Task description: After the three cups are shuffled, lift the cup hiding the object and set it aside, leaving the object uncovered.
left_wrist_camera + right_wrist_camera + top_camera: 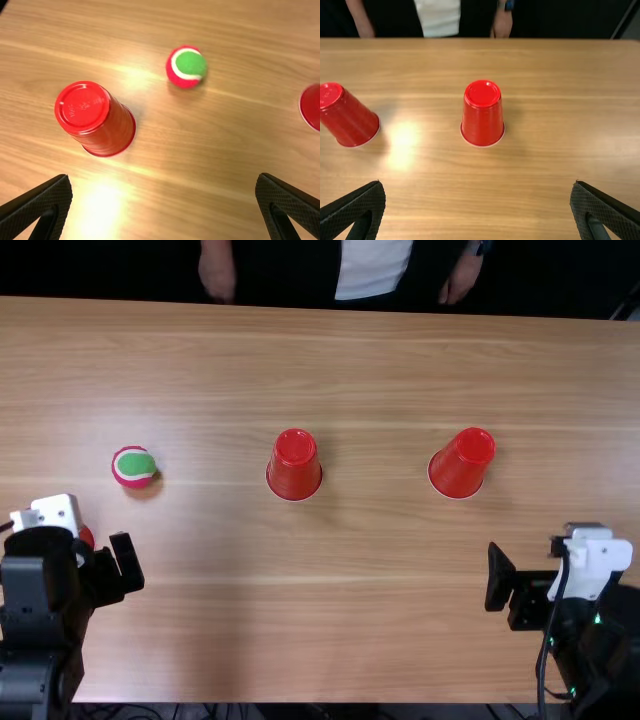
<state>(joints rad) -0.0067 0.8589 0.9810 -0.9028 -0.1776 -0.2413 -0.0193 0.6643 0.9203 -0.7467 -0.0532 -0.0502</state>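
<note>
A pink and green ball [133,467] lies uncovered on the table's left side; the left wrist view has the ball [186,66] past an upside-down red cup [95,120]. From above, that cup [86,537] is a red sliver beside the left arm. My left gripper [122,562] [162,178] stands open near the front left edge, a short way back from the cup, holding nothing. A second red cup [294,465] [341,118] stands at the middle, a third [461,463] [482,114] to the right. My right gripper [500,578] [476,184] is open at the front right, well short of both.
The wooden table [380,370] is bare behind the cups. A person [372,265] stands at the far edge, hands off the table. The middle cup's rim [311,106] shows at the left wrist view's edge.
</note>
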